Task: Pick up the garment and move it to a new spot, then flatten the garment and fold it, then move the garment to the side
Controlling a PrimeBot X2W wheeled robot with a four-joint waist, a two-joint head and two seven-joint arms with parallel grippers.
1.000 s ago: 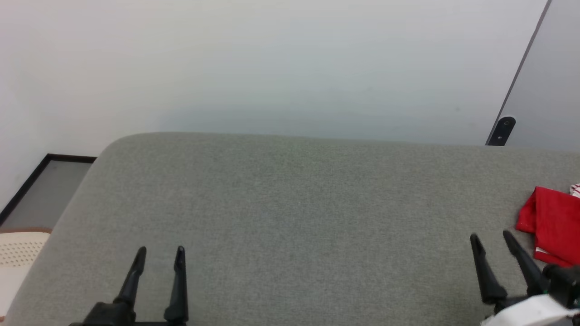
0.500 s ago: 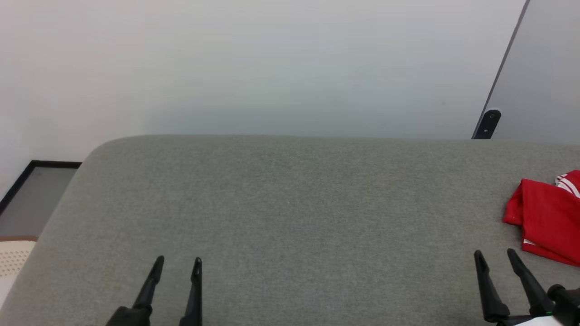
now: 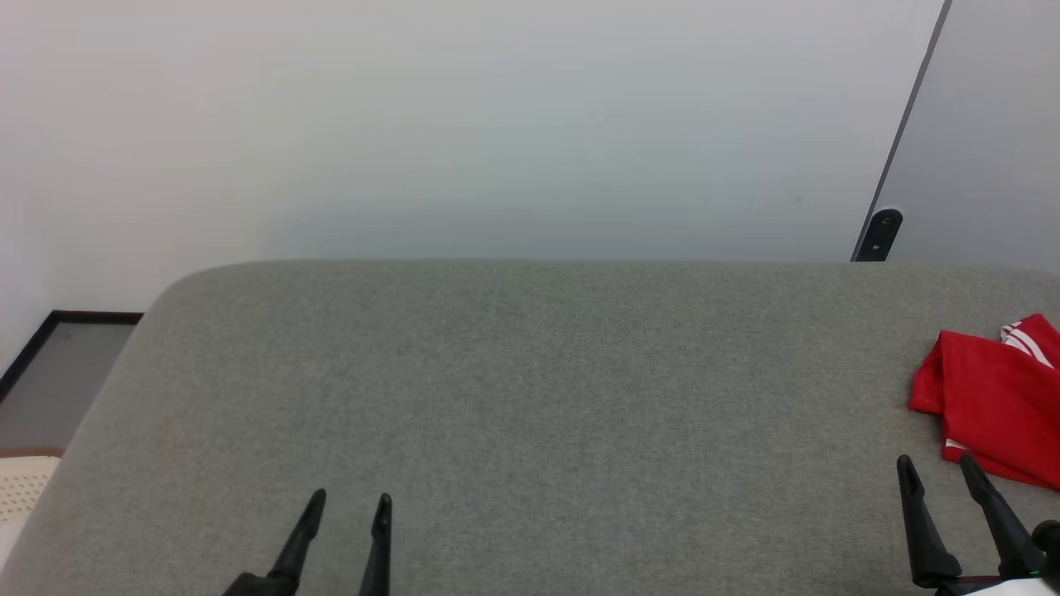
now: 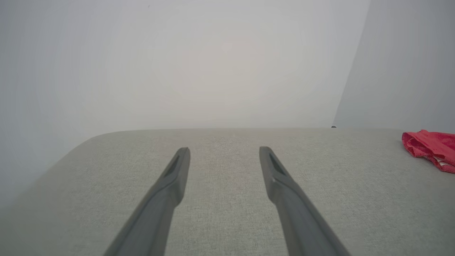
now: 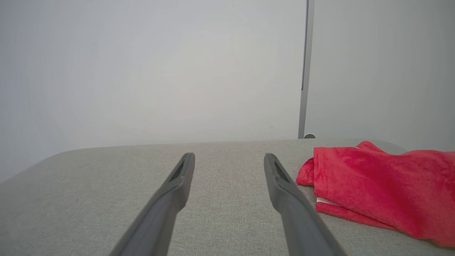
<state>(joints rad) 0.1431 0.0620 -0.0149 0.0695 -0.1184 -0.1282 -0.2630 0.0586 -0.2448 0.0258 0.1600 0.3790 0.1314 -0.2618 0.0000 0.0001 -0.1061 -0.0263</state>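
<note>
Grey padded surface [image 3: 530, 372]: the garment [image 3: 990, 397] is lying bunched at its right edge, just ahead-right of the right gripper [image 3: 936, 461]; left gripper [image 3: 352, 497] is hovering well apart. Both gaping, empty.

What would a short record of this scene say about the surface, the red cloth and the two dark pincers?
Surface: grey fabric-covered padded top with a rounded corner, in front of a pale wall
Garment: small red shirt with red-white striped trim, folded over itself, lying at the right of the surface, cut off by the head view's edge
Left gripper: open, holding nothing, well away from the shirt
Right gripper: open, holding nothing, close beside the shirt, not touching it
</note>
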